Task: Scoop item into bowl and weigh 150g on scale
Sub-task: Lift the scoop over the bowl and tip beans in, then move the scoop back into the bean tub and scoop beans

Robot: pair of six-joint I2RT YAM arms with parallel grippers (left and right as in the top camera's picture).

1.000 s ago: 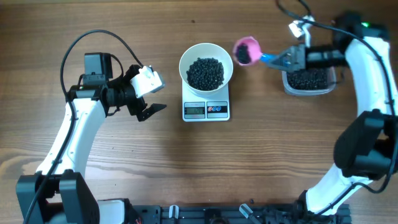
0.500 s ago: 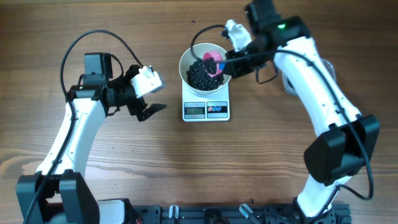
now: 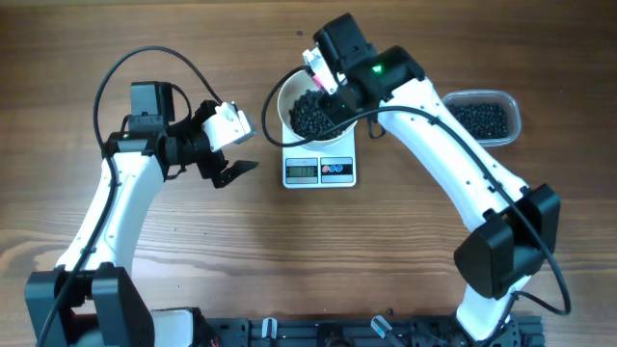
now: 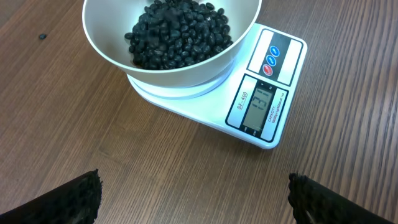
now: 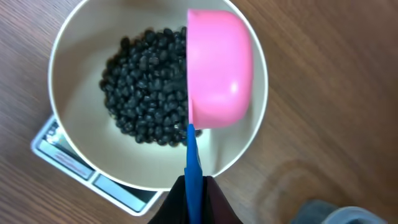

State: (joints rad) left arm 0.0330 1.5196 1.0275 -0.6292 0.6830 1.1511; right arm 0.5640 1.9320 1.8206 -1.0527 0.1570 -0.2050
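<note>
Right end effector (image 5: 194,186) clenches the pink scoop (image 5: 217,74) tipped directly over the bowl (image 5: 71,93); left end effector (image 3: 236,149), released, hangs beside it.

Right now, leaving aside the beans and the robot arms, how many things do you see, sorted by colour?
White: 2, the bowl and the scale
Pink: 1, the scoop
Clear: 1, the tub
Total: 4

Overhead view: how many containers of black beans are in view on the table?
2. The white bowl sits on the scale at centre; the clear tub stands to the far right. The right arm covers part of the bowl.
</note>
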